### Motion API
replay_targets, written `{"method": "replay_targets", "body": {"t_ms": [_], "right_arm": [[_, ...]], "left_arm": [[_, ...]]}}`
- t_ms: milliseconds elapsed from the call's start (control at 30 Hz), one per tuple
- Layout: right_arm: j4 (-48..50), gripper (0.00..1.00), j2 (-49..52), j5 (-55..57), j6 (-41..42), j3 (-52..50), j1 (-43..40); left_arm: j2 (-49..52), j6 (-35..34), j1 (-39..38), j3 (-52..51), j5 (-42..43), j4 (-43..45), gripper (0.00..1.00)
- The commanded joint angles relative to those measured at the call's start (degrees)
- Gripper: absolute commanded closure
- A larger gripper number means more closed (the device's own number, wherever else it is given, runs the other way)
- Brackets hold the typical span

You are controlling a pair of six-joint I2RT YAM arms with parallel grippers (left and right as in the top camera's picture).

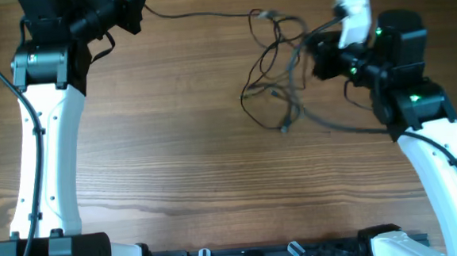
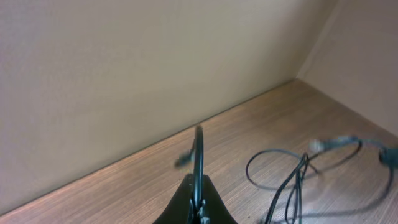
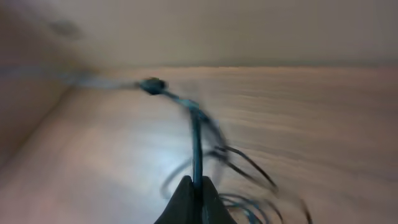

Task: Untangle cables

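The cables [image 1: 277,69] are thin black cords lying in loose tangled loops on the wooden table at the upper middle-right. One strand [image 1: 198,16] runs left from the tangle to my left gripper [image 1: 138,8] at the top edge, left of centre. In the left wrist view my left gripper [image 2: 198,186] is shut on a cable [image 2: 199,149] that rises between its fingers, with loose loops [image 2: 292,177] to the right. My right gripper [image 1: 316,59] is at the tangle's right side. In the right wrist view it [image 3: 196,183] is shut on a cable [image 3: 196,143], blurred.
The wooden table [image 1: 174,147] ends at a beige wall [image 2: 124,74] at the far side. The white arm bodies stand at the left [image 1: 47,155] and right [image 1: 446,178]. The thicker black cord [image 1: 340,125] is the right arm's own cable, looping over the tangle.
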Motion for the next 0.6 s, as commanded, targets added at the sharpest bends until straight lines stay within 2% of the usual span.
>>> {"method": "replay_targets", "body": {"t_ms": [0,167,400,567], "right_arm": [[-1.8,0.95,1.1,14.3,9.3,1.0,-3.2],[-3.2,0.95,4.0,16.5,10.8,1.0,-5.3],[-4.2,0.96,10.8,28.7,13.1,1.0,-5.4],[-5.8,0.95,13.0,32.8,16.7,1.0,-6.8]], "left_arm": [[0.1,1.8,1.4,1.1,-0.1,-0.5,0.96],[0.1,2.0,2.3,1.1,-0.1,-2.5,0.96],[0.1,3.7,2.3,1.1,-0.2,-3.6,0.96],[0.1,3.7,3.7,1.1,-0.1,-3.6,0.96]]}}
